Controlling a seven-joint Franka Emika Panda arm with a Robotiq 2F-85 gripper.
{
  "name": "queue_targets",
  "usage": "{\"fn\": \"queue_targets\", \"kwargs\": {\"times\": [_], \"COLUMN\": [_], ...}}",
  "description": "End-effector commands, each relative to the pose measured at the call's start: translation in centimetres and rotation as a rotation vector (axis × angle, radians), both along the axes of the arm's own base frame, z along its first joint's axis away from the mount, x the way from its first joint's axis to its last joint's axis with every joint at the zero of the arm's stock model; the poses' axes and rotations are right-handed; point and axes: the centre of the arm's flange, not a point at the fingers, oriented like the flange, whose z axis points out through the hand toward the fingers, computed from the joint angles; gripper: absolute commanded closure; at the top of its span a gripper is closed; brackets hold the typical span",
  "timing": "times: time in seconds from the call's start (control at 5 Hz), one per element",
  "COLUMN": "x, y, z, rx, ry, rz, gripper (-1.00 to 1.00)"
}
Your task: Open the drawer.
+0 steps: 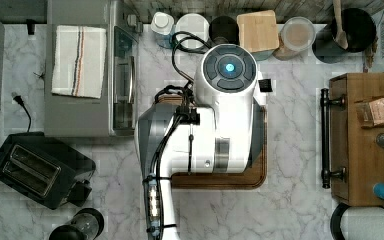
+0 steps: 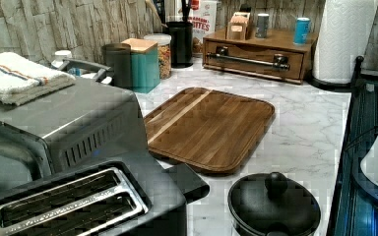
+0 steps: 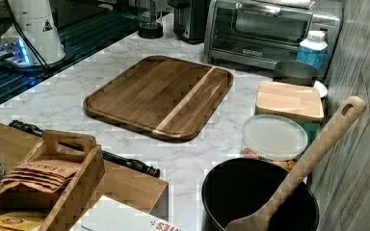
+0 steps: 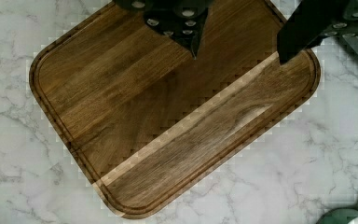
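Observation:
The medium-brown wooden drawer [image 1: 339, 137] stands at the top view's right, its front flush with its case. Its long black bar handle [image 1: 325, 137] faces the cutting board. The drawer [image 2: 256, 58] also appears at the back of the left view, and its handle [image 3: 84, 150] at the right view's lower left. My gripper [image 4: 238, 58] hangs open above the dark cutting board [image 4: 168, 112], nothing between its black fingers [image 4: 303, 32]. In the top view my white arm [image 1: 220, 115] covers the board, well left of the handle.
A toaster oven [image 1: 87, 75] and a toaster [image 1: 35, 170] stand at the top view's left. Canisters [image 1: 257, 30] and a black pot [image 1: 352, 27] line the back. Tea packets [image 1: 382, 110] and bottles sit on the drawer case. A paper towel roll [image 2: 344, 39] stands beside it.

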Motion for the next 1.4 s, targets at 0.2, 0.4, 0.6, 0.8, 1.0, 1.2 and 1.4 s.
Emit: {"fn": "queue_targets", "kwargs": {"times": [0.2,0.4,0.6,0.8,1.0,1.2,1.4], "x": [-0.1,-2.3,-4.6,-5.6,-6.3,-7.1,-7.3], "y": [0.0,-0.5,-3.3,-7.9,-12.7,-17.0,-20.5], "z": [-0.4,-1.9,-3.1,-4.0,-5.1,-5.8,-6.3], "rx": [0.005,-0.013,-0.036,-0.033,-0.056,-0.083,-0.096], "ry": [0.009,-0.058,-0.102,-0.104,-0.135,-0.151,-0.164], "rz": [-0.001,0.097,0.206,0.265,0.325,0.369,0.418], "gripper": [-1.0,-1.0,-1.0,-1.0,-1.0,-1.0,-1.0]}}
